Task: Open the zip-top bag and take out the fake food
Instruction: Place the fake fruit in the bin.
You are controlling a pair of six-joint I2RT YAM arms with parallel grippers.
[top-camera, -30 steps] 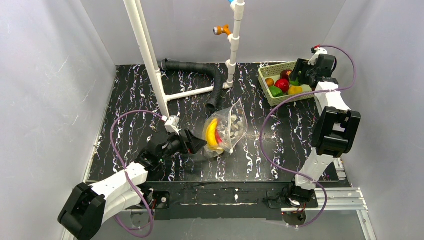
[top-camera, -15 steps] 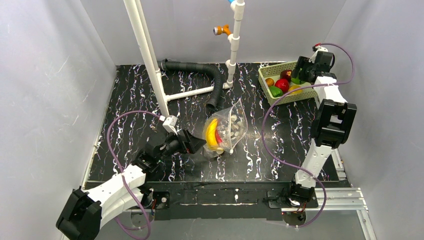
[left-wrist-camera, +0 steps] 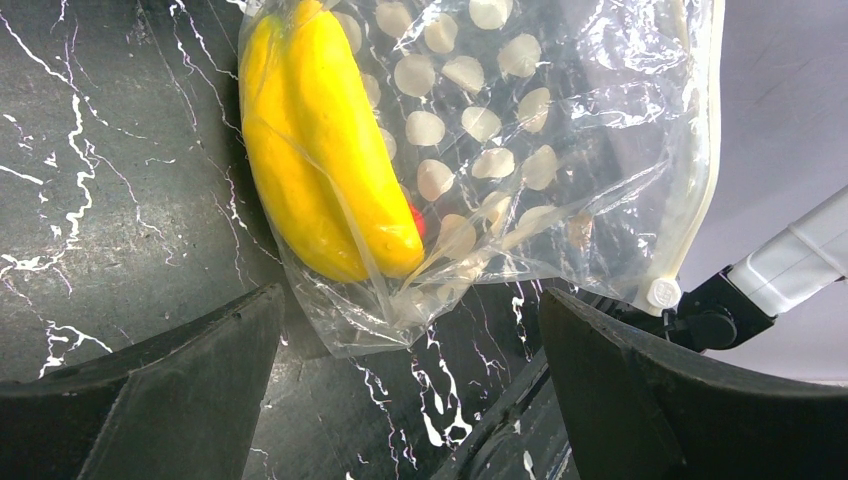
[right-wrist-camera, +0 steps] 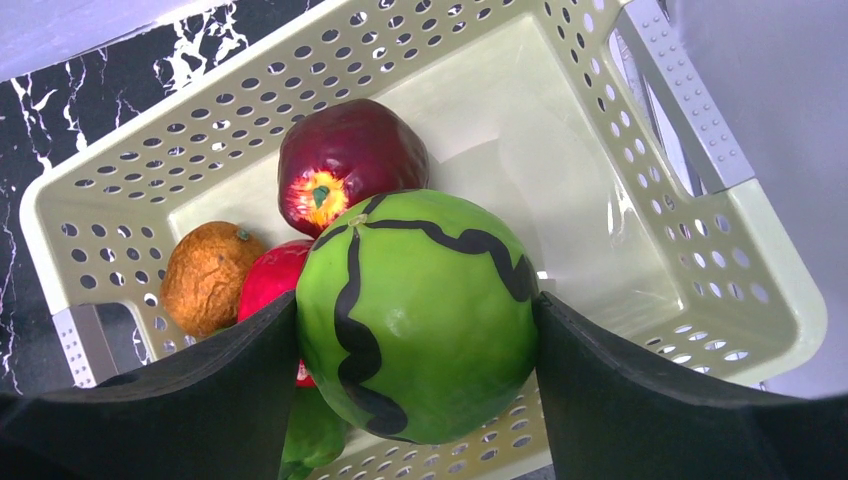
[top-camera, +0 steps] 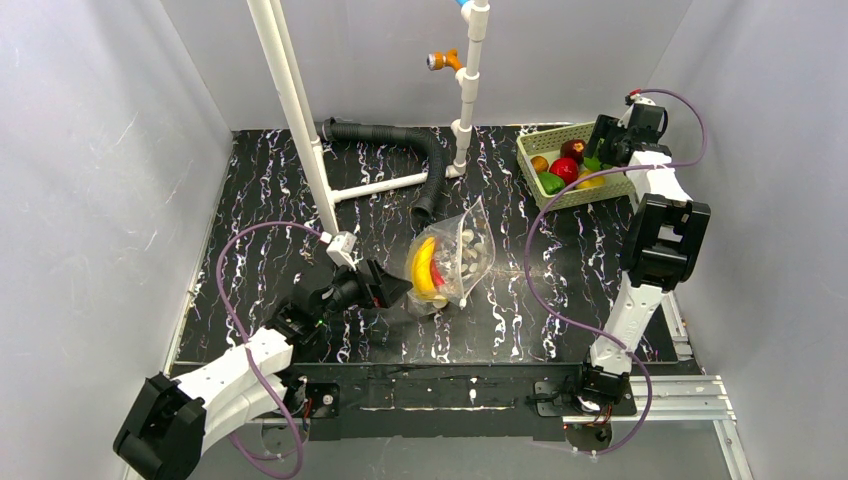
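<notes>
Top view. zip-top bag [top-camera: 462, 255] flat on the counter [top-camera: 260, 200], about the middle. Long axis near-to-far, far end leaning right. Zip edge along the right side, facing the right arm. Inside, banana [top-camera: 424, 268] along the left edge on the same axis, red chili [top-camera: 437, 278] tucked beside it. left hand [top-camera: 395, 290] just left of the bag's near end, aimed at it, spread wide. Behind the bag: black ribbed hose [top-camera: 420, 160] and white pipe frame [top-camera: 300, 120], hose mouth near the far corner but apart. Far right: green basket [top-camera: 535, 140] w/ right hand [top-camera: 600, 150] over its right end.

Left wrist view. Dotted plastic fills the upper frame. Banana runs from top to centre, lower tip toward the camera. Sliver of chili at its lower right. zip strip [left-wrist-camera: 705, 150] down the right side, white slider [left-wrist-camera: 662, 293] at its lower end. Fingers [left-wrist-camera: 180, 380] far apart, either side of the bag's nearest corner, holding nothing. Touching the plastic or not: cannot tell.

Right wrist view. Right hand opening around the green ball [right-wrist-camera: 420, 310] w/ black lines, both fingers against it, above the basket floor. Under and behind it: dark red apple [right-wrist-camera: 345, 160], orange-brown piece [right-wrist-camera: 205, 275], red piece [right-wrist-camera: 270, 285], green pepper [right-wrist-camera: 315, 435] at the bottom edge.
</notes>
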